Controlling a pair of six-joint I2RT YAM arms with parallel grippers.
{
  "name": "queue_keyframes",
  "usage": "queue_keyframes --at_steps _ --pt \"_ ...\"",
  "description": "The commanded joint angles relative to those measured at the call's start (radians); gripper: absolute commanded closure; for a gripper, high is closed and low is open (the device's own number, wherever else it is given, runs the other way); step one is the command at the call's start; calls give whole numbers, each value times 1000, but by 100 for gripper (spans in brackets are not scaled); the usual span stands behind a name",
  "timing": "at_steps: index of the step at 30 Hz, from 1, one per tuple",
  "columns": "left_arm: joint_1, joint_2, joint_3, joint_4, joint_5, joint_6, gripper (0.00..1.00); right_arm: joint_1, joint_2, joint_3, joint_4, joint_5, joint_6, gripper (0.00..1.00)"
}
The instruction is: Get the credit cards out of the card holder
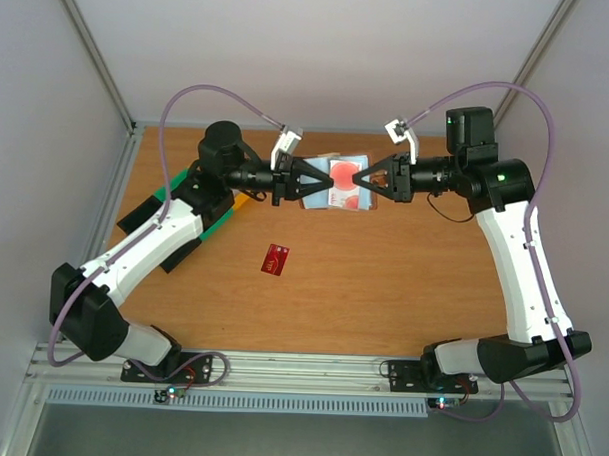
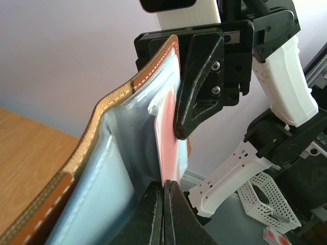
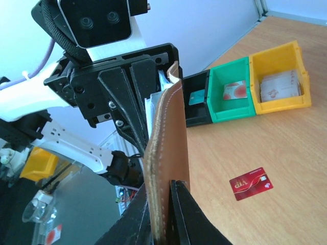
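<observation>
brown card holder [image 2: 115,158] contains a red credit card [image 2: 170,145].

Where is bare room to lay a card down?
Bare wood: between the red plastic card and the right arm, and nearer the bases. Crowded: far middle, where the right gripper holds the brown leather card holder; left, the green plastic bin.

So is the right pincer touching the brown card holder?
Touching. The right wrist view shows the right pincer shut on the brown edge of the card holder, with one black finger pressed against each side of it.
</observation>
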Motion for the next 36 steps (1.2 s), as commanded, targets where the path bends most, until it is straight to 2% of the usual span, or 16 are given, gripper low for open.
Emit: queue_keyframes --at_steps 1,5,7,9,11,27,36 --pt "12 -43 -24 44 -5 -12 100 -25 -6 12 -21 0 -14 86" --pt "18 -49 -31 50 -18 -25 100 -38 3 14 -35 -29 -13 78" --pt "18 -48 -32 54 -20 -29 100 -38 7 20 -45 -31 -19 81" --pt "20 -46 -31 54 -24 -32 100 -38 7 25 -55 -34 -26 92" --pt "23 -47 -31 53 -24 -33 100 -39 6 28 -64 -39 -34 99" --pt "51 -63 -34 -28 -5 7 100 -91 1 49 -98 -28 -62 99" --pt "128 -72 -36 -95 -26 47 100 -120 -13 47 -114 -17 -77 99"
